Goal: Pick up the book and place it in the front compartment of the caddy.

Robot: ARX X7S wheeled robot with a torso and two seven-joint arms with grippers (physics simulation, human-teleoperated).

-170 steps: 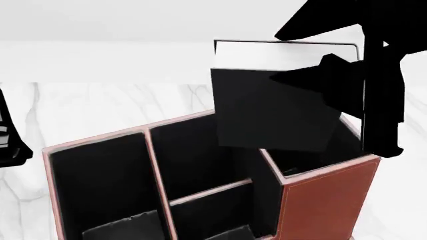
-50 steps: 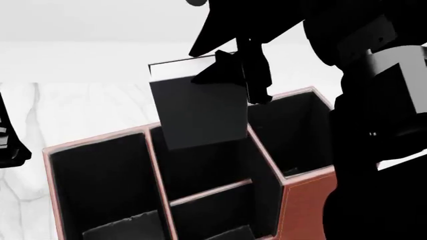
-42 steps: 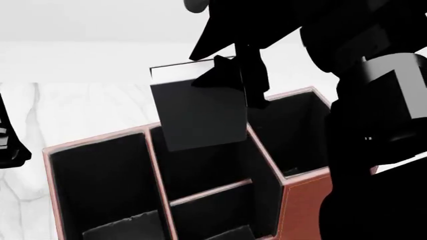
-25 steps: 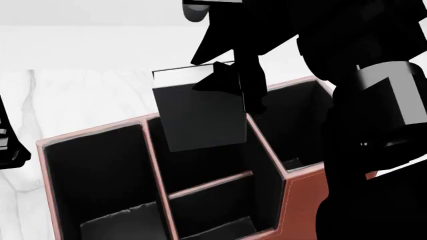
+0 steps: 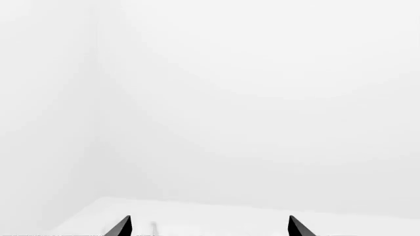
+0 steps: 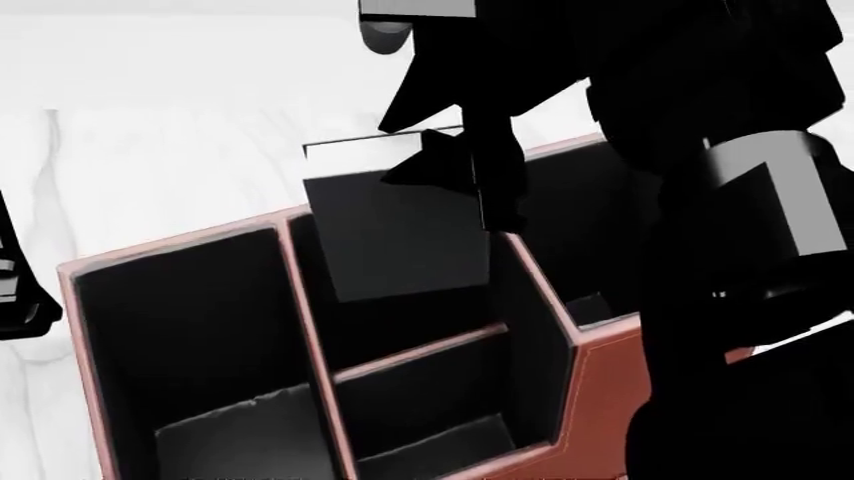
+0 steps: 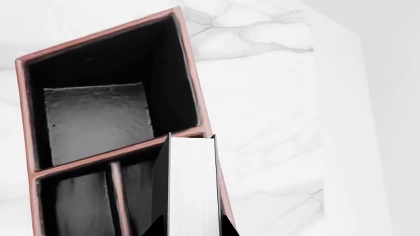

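Overhead, right fingers clench the book above the caddy; left fingers spread.

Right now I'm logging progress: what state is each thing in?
Book: upright, held above the caddy's middle cells, not yet released.
Caddy: upright; the cell floors that show are bare.
Right gripper: shut on the book's top.
Left gripper: open, holding nothing.

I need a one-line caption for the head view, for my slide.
Right gripper holds the black book upright above the brown caddy.
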